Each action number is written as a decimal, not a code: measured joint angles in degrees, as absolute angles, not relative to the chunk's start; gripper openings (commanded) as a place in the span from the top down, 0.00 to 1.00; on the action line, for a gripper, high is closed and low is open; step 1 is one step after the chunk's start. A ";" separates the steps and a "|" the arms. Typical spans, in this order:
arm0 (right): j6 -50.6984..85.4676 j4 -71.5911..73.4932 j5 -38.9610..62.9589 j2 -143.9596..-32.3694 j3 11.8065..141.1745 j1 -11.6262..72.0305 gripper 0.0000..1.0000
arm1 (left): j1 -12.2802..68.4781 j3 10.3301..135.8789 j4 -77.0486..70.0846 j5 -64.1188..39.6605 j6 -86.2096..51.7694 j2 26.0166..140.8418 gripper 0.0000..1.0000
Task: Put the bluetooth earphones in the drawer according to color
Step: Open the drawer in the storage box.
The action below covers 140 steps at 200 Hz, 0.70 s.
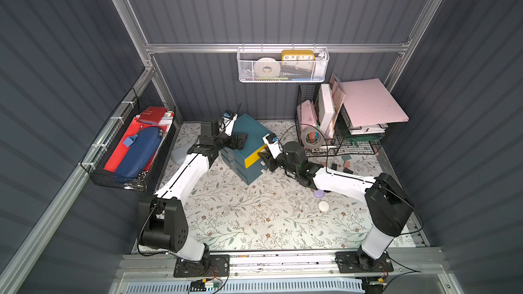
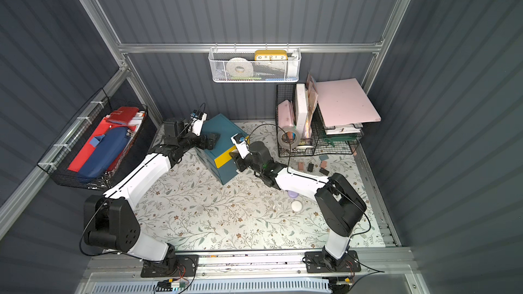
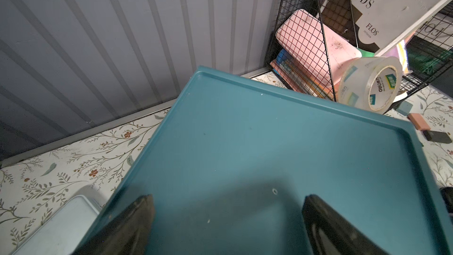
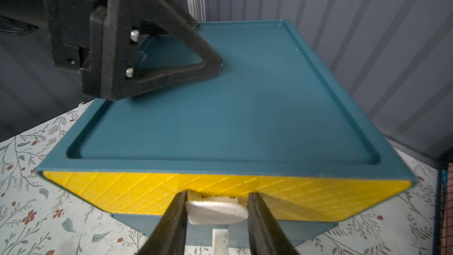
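Note:
The drawer is a small teal cabinet [image 1: 252, 132] [image 2: 225, 130] standing askew at the back of the floral mat, its top drawer front yellow [image 4: 137, 187]. My right gripper [image 4: 217, 197] [image 1: 261, 157] is at that front, its fingers pressed on both sides of the white handle [image 4: 215, 213]. My left gripper [image 3: 228, 199] [image 1: 244, 138] rests open on the cabinet's top [image 3: 245, 131], nothing between its fingers. Two bluetooth earphones lie near the right arm in both top views: a lilac one [image 1: 319, 193] [image 2: 292, 194] and a white one [image 1: 323, 205] [image 2: 296, 205].
A pale grey-blue case [image 1: 178, 155] [image 3: 61, 224] lies left of the cabinet. Pink and black chips [image 1: 346, 164] are scattered before a black wire rack [image 1: 304, 100] holding a tape roll [image 3: 370, 83]. A wire basket [image 1: 113, 176] hangs on the left wall, and a white mesh basket [image 1: 283, 77] on the back wall.

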<state>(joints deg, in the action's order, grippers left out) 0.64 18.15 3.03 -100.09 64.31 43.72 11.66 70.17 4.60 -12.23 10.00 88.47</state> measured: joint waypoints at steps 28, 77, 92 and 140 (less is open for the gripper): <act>0.56 17.89 3.07 -99.98 64.31 43.72 1.00 | 11.66 70.15 4.58 -12.21 10.00 88.47 0.00; 0.47 18.41 2.74 -96.92 60.60 43.72 1.00 | 11.70 70.15 4.34 -12.21 10.04 88.62 0.01; 0.47 18.92 2.42 -95.46 58.74 43.75 1.00 | 11.70 70.15 4.32 -12.23 10.07 88.64 0.01; 0.19 20.75 2.11 -92.12 54.02 43.79 1.00 | 11.70 70.15 4.32 -12.23 10.20 88.66 0.01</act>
